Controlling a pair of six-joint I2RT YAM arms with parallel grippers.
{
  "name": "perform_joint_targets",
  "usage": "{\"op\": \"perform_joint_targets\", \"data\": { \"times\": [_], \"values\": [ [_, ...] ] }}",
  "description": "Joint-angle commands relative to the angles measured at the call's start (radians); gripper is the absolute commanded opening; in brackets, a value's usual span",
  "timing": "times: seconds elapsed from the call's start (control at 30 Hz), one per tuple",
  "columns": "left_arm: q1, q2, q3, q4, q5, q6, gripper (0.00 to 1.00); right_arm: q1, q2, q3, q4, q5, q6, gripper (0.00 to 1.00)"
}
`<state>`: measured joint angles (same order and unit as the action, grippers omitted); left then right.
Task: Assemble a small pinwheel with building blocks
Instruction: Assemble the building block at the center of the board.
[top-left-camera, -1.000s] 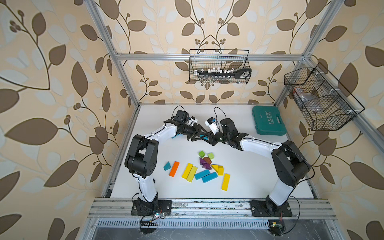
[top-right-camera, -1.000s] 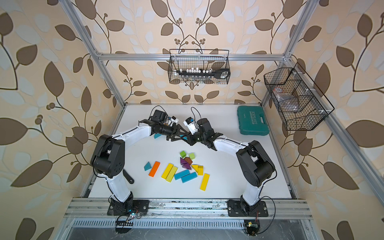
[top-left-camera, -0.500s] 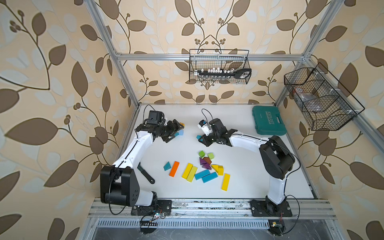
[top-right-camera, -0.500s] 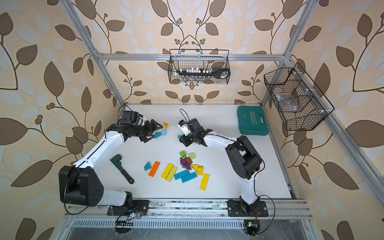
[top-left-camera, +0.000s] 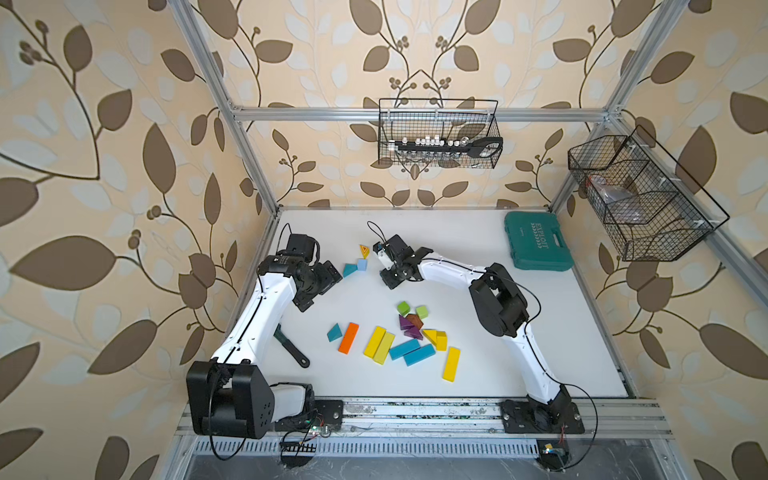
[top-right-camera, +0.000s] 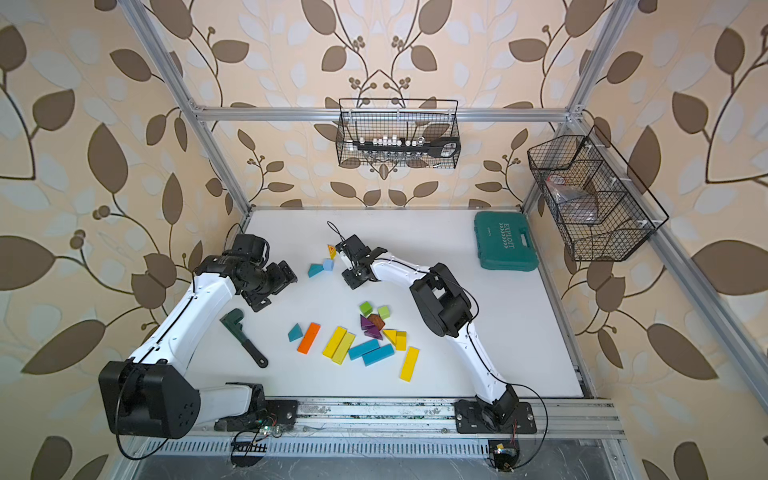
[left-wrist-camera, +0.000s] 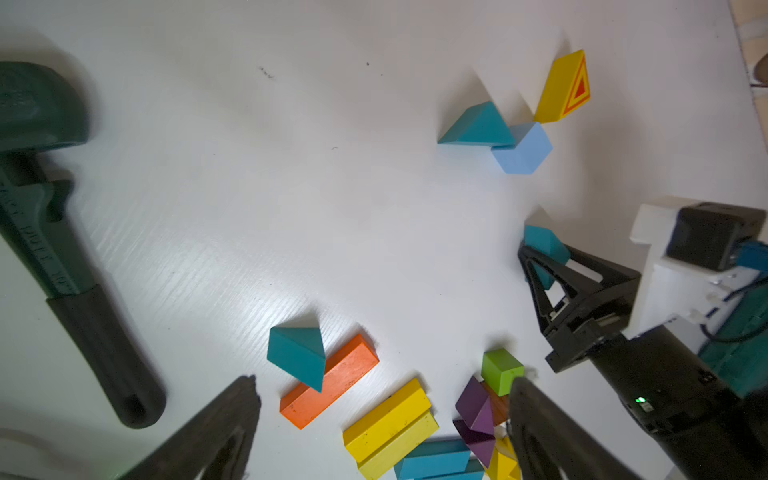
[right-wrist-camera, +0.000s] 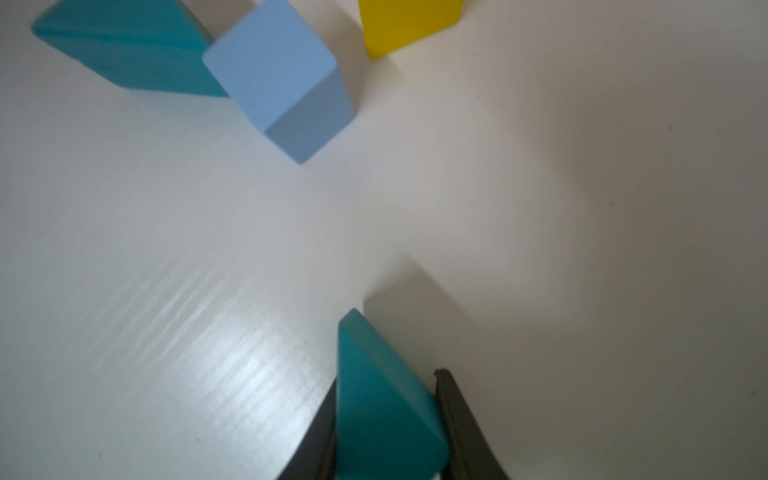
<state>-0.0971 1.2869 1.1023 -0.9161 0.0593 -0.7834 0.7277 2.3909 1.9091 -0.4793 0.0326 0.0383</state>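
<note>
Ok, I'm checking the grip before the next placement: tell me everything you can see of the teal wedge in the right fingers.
The teal wedge is a triangular block, solid teal, matte and smooth, like painted wood. It is pinched between the right gripper's dark fingers, its pointed end sticking out past them. It is apart from the light-blue cube; whether it touches the white table is unclear.
</note>
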Motion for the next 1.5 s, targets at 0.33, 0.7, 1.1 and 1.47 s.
{"op": "perform_joint_targets", "data": {
  "times": [0.33,0.7,1.1,1.47],
  "values": [
    [0.011,0.005,-0.019,-0.029,-0.021,0.048,0.96,0.038,0.186,0.251,-0.14,0.086,0.05,0.16],
    [0.011,0.027,-0.03,-0.019,-0.008,0.064,0.98,0.056,0.234,0.32,-0.164,0.162,0.051,0.26],
    [0.013,0.036,-0.038,-0.018,-0.006,0.066,0.99,0.055,0.24,0.324,-0.156,0.127,0.056,0.36],
    [0.014,0.026,-0.05,-0.029,-0.006,0.066,0.99,0.056,0.225,0.345,-0.152,0.114,0.068,0.56]
  ]
}}
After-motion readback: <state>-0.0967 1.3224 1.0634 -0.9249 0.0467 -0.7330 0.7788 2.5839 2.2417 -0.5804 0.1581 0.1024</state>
